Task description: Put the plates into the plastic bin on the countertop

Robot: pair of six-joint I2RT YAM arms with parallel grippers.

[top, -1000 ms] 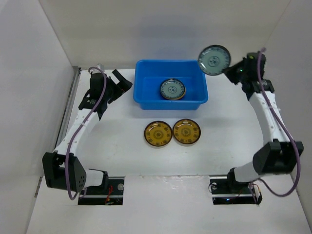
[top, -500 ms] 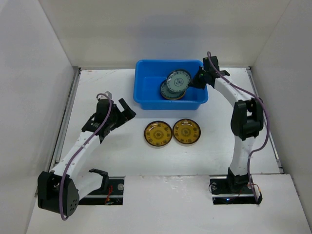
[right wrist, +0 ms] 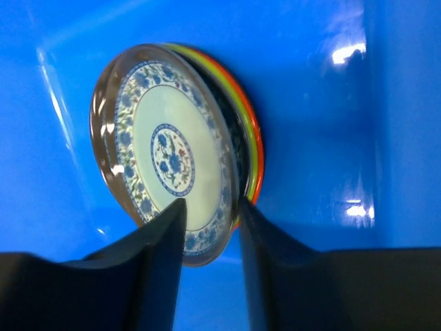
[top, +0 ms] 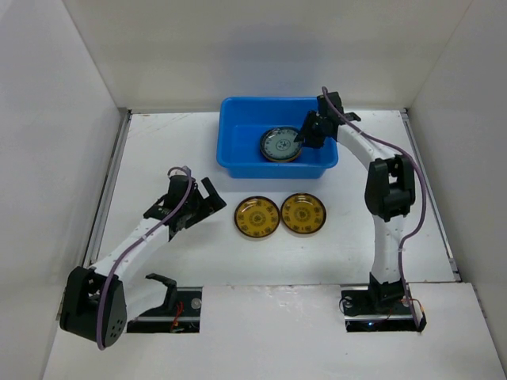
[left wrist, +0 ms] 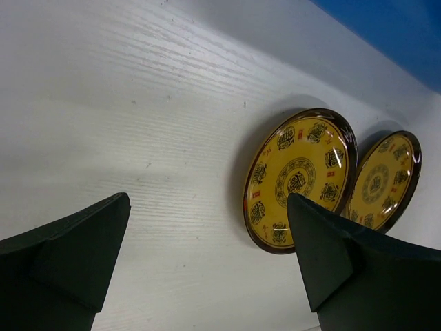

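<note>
Mid-frame, my left gripper (top: 207, 198), wide open and empty, sits just left of the nearer yellow plate (top: 257, 217); my right gripper (top: 301, 136) straddles the top plate (top: 280, 145) in the bin (top: 273, 101), jaws part-open.

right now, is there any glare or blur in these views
right wrist view: white glare patches on the plastic bin wall and a sheen on the blue-green plate rim; left wrist view: the nearer yellow plate sharp, soft shadow beside it; top view: even light, no glare on the countertop
</note>
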